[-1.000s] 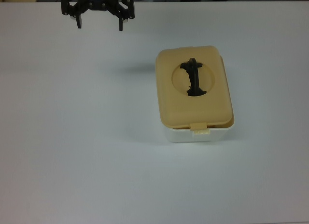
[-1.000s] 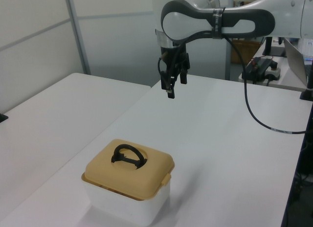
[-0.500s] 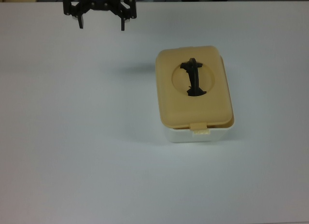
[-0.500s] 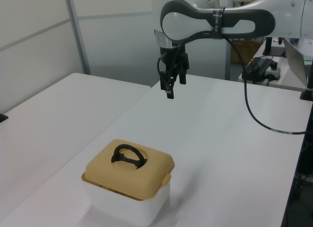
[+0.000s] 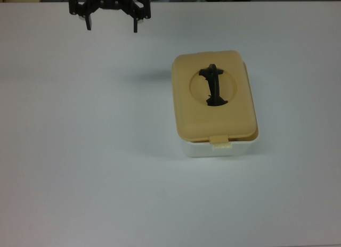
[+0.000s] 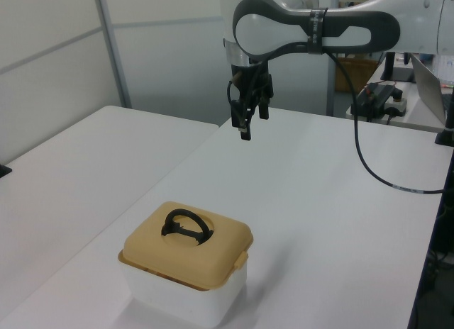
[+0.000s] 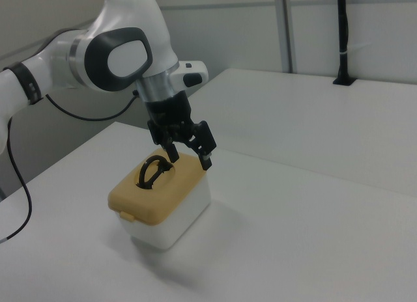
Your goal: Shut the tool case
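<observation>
Since a second ago your gripper [image 5: 111, 24] has barely moved, and nothing else has shifted. You can see its two fingers spread wide apart, holding nothing, hanging in the air above the white table [image 5: 80, 151]. Your box [image 5: 216, 146] sits well apart from it, toward the top view's right, resting on the table. Its tan lid [image 5: 213, 100] lies on top of the white base, sitting a little askew, with a strip of the base showing along the top view's lower edge. You'll find the black handle [image 5: 213, 86] standing upright in the lid's round recess, and a small clip tab [image 5: 220, 142] at the lid's near edge.
</observation>
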You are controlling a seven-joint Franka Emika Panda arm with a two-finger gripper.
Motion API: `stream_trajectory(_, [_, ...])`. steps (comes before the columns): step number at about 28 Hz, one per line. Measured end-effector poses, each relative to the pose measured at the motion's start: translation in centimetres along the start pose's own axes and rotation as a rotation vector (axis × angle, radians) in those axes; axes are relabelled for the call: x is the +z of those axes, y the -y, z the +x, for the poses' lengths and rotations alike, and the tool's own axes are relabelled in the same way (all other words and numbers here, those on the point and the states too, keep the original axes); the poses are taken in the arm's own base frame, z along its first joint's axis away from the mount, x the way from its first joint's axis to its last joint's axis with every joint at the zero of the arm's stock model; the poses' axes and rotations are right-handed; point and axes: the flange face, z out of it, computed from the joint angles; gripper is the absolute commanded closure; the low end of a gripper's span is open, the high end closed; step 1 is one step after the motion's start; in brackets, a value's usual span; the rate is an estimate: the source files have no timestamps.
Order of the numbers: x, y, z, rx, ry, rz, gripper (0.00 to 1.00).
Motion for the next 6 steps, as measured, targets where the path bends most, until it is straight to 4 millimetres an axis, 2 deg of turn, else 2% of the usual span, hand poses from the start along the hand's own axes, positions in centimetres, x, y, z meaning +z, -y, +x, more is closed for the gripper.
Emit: stream_trajectory(6, [-0.34,0.03,0.02,-0.001,-0.007,0.0,0.0])
